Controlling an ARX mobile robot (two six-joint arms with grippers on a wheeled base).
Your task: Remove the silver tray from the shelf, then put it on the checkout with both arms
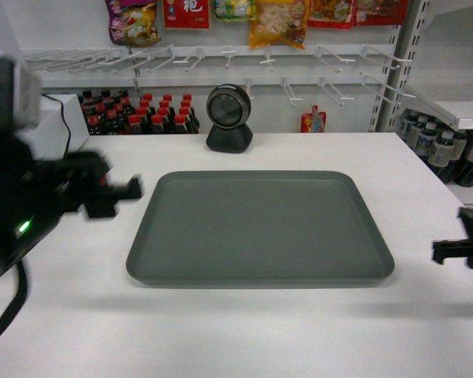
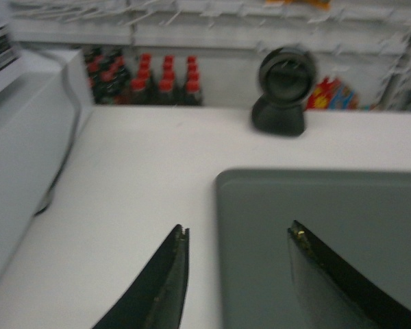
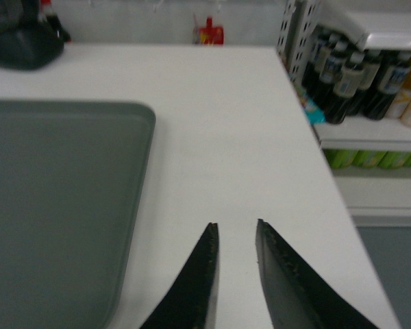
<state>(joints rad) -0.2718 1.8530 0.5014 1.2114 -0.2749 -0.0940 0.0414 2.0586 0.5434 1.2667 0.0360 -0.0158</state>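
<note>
The silver tray (image 1: pixel 260 228) lies flat on the white checkout (image 1: pixel 221 331), near its middle. My left gripper (image 1: pixel 134 189) hovers at the tray's left edge and is open. In the left wrist view one finger is over the checkout (image 2: pixel 144 171) and the other over the tray (image 2: pixel 329 205), with nothing held in the left gripper (image 2: pixel 238 228). My right gripper (image 1: pixel 437 250) stands off the tray's right side. It is open by a narrow gap and empty in the right wrist view (image 3: pixel 235 223), over bare checkout (image 3: pixel 226 137), with the tray (image 3: pixel 55 192) to its left.
A black scanner (image 1: pixel 229 118) stands behind the tray. Red-capped bottles (image 1: pixel 142 114) line the back, and a white machine (image 1: pixel 63 118) sits at the far left. A white shelf (image 1: pixel 461 114) with dark bottles (image 3: pixel 349 75) borders the checkout's right edge.
</note>
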